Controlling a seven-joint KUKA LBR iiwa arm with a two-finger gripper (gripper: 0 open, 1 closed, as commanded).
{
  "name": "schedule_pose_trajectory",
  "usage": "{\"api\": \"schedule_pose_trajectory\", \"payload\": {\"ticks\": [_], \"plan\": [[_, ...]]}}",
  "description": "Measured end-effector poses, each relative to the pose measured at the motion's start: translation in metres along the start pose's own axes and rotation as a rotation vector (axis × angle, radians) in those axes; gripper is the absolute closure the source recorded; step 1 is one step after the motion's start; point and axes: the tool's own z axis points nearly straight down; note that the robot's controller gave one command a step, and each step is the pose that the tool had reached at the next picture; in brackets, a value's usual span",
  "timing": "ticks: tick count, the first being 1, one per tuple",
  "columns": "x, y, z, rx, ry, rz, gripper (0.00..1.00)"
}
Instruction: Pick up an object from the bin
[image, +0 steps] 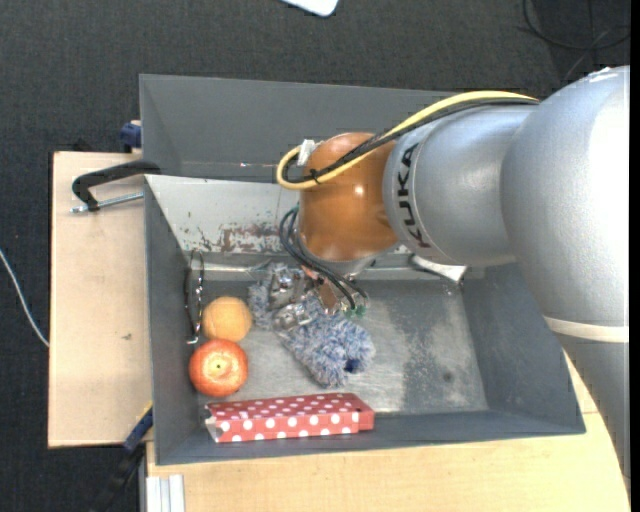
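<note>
Nearest the camera, a long red box with white dots (290, 417) lies flat along the near wall of the grey bin (450, 375), just in front of the blue-and-white knitted cloth (335, 350). A little farther back, left of the cloth in the camera view, a red apple (218, 368) sits on the bin floor, close above the box's left end. Just behind the apple, touching it or nearly so, rests an orange (228, 319), right beside the cloth's left fringe. A thin dark looped thing (192, 292) stands against the left wall, beyond the orange as seen from the cloth; what it is I cannot make out.

The cloth itself lies crumpled on the floor around the middle of the bin, with bare grey floor to its right. My pincer (300, 298) is down on the cloth's far left part, its metal end sunk among the folds. Whether it is released or clenched I cannot tell, because the folds and my own wrist hide that.

Behind and above the cloth comes my wrist with its orange cover (340, 205) and a yellow cable (440, 103) arching over it, then my silver arm (500, 190) coming in from the right. Farthest from the cloth, the bin's back wall carries rusty scuffs (240, 238).
</note>
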Motion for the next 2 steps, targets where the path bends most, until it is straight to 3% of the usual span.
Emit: {"api": "schedule_pose_trajectory", "payload": {"ticks": [1,2], "plan": [[0.007,0.002,-0.040,0.002,0.013,-0.006,1.00],[0.003,0.010,-0.196,0.003,0.009,-0.022,1.00]]}}
